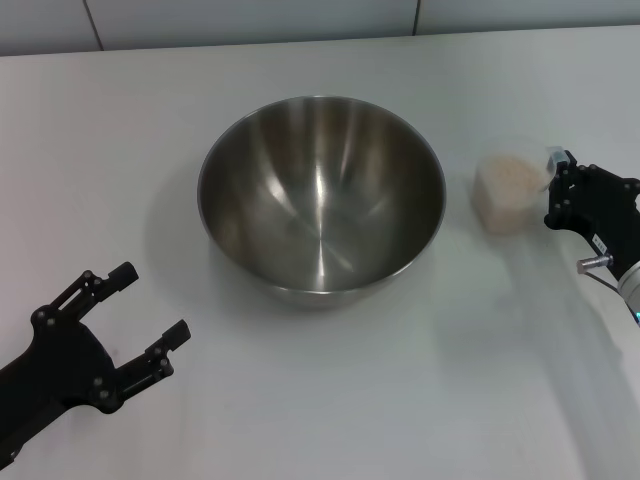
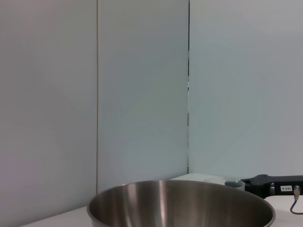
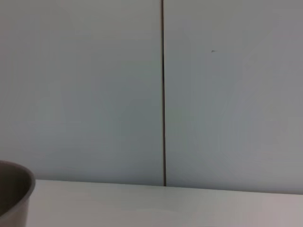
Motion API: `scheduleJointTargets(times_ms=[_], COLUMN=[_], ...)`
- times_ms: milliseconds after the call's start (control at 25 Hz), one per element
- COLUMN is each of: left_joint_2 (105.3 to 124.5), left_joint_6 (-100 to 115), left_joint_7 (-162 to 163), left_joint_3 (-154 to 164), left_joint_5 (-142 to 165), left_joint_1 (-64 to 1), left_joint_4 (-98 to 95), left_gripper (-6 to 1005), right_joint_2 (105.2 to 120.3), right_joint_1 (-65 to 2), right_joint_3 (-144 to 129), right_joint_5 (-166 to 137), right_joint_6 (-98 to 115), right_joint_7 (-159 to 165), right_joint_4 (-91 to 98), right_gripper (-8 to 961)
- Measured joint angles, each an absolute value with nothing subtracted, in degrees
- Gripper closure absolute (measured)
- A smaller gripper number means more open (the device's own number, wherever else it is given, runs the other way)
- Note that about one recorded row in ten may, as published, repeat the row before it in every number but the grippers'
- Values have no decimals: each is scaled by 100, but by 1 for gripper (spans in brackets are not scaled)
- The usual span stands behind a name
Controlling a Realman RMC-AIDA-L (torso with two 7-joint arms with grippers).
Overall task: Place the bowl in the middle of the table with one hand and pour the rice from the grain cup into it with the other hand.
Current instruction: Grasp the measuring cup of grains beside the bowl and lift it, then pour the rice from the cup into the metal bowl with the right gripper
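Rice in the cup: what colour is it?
Pale off-white to beige, a loose mass in the clear cup; the rice shows best in the head view.

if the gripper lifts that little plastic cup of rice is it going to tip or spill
The grain cup looks nearly full of rice, so tilting would likely spill grains. Its clear plastic is probably slippery and light. The right gripper sits at its handle side.

Black jointed pincers (image 1: pixel 140 320), silver wrist.
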State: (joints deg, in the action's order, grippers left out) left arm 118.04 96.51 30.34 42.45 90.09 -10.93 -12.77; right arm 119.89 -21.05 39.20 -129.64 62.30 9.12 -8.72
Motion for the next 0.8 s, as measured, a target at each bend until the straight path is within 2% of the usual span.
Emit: scheduleJointTargets(times_ms=[160,440,800], left_joint_2=[11804,11803,11803], left_joint_6=[9664,9668,9643], left_joint_7=[3032,3032,3032], left_joint_3=[4245,4245,4263], left_joint_5=[9009,9044,9053], left_joint_1=[-1086,-1081,-1081], left_joint_4=[-1271,-1273,-1275], left_gripper=[157,157,157], right_joint_2=[11989,11946,11911], right_joint_1=[-2079,-2066,-2367], right_joint_3=[3920,4057,4333], right_joint_5=[-12964,-12957,-12950], right_joint_6=[6293,6826,7480], right_joint_7=[905,921,949], right_joint_4=[-908,-1030,-1036], right_gripper=[953,952,953])
